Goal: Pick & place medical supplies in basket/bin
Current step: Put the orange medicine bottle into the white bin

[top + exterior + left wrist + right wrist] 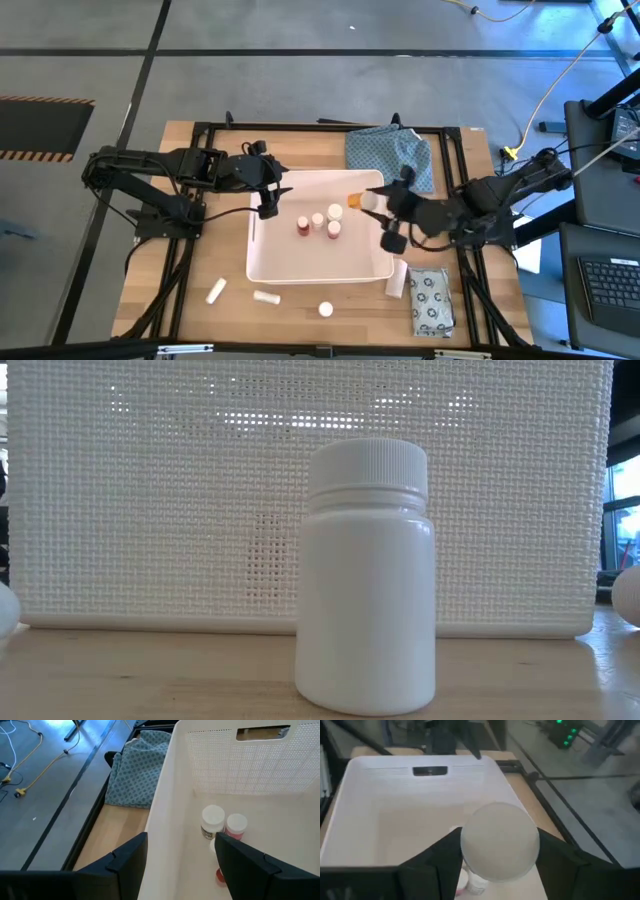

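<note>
The white tub point(270, 268) sits mid-table. It holds a red bottle point(303, 226) and several white bottles point(334, 213), which the left wrist view also shows as white bottles point(213, 820). My right gripper point(385, 207) is over the tub's right far corner, shut on an orange bottle by its white cap. My left gripper point(182, 845) hangs open over the tub's far left corner, touching nothing. White tubes point(216, 291) and a round bottle point(325, 310) rest on the near table, the last also close up as a bottle point(365, 575). A ring-printed packet point(432, 300) lies near right. My right gripper pinches the orange bottle point(372, 200) between its two fingers point(445, 855), one on each side of its white cap. The bottle's round end point(500, 825) faces the wrist camera. It is lifted clear, above the tub's right end.
A blue-green patterned cloth point(390, 155) lies at the table's far right, behind the tub. A white tube point(395, 280) lies beside the tub's near right corner. A small orange bottle point(353, 200) shows above the tub in the right gripper. Bare wood point(200, 320) lies near left.
</note>
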